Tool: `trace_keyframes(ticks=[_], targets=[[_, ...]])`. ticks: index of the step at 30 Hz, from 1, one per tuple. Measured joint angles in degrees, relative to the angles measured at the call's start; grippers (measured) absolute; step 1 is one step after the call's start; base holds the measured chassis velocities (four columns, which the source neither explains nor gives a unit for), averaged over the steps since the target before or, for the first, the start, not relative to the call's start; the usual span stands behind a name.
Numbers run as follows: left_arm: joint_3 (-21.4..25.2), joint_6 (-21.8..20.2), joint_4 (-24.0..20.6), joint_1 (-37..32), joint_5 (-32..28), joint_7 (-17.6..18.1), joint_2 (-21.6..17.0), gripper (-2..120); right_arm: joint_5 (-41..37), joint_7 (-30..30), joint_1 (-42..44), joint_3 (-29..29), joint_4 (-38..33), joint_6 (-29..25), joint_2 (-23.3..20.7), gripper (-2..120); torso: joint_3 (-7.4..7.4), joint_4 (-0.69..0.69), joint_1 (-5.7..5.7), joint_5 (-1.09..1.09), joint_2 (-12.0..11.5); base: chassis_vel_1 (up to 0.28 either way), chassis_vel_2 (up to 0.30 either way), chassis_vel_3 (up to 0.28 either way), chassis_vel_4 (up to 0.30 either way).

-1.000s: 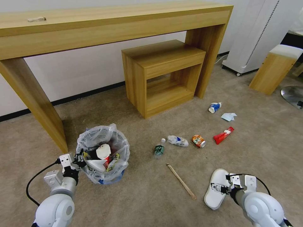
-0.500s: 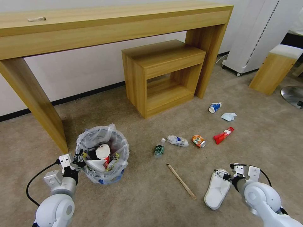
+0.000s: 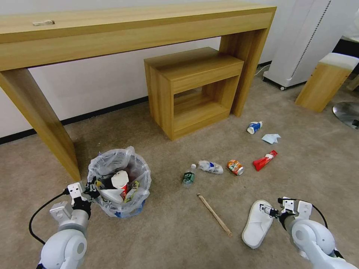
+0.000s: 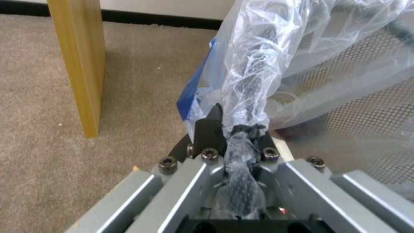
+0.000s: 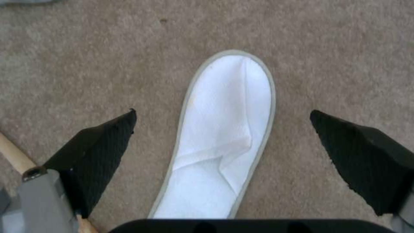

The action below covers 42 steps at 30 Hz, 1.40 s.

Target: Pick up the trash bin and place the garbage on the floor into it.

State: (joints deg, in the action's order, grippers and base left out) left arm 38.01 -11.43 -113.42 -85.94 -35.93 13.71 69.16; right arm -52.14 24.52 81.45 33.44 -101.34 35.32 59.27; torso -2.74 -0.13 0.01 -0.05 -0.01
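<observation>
Your left gripper (image 4: 235, 136) clamps the trash bin (image 3: 119, 183) rim and its liner; it may tear. Right gripper (image 5: 220, 142) spread wide, slipper (image 5: 224, 136) between its fingers; a shallow pinch could slip.

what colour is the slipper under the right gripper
White, with a grey edge trim. The slipper shows best in the right wrist view, lying between the open right gripper fingers.

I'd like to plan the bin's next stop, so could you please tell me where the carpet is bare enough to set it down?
Bare carpet lies between the bin, held at its rim by the left pincer, and the stick, reaching the near edge. It is crowded from the green bottle to the red wrapper, and at the slipper under the open right pincer.
</observation>
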Motion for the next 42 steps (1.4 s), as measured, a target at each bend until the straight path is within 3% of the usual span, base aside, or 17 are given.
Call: trace_keyframes(ticks=[22, 42], targets=[[0.82, 0.2, -0.59, -0.4, -0.53, -0.01, -0.22, 2, 2.62, -1.19, -1.02, -1.59, 3.47, -0.31, 4.6, 100, 0.0, 0.0, 0.0, 0.0, 0.0, 0.0, 0.0, 0.0, 0.0], [1.02, 0.37, -0.23, -0.37, -0.68, -0.08, 0.09, 2, 3.43, -2.87, -3.26, -1.23, 8.04, -2.24, 5.72, 100, 0.0, 0.0, 0.0, 0.0, 0.0, 0.0, 0.0, 0.0, 0.0]])
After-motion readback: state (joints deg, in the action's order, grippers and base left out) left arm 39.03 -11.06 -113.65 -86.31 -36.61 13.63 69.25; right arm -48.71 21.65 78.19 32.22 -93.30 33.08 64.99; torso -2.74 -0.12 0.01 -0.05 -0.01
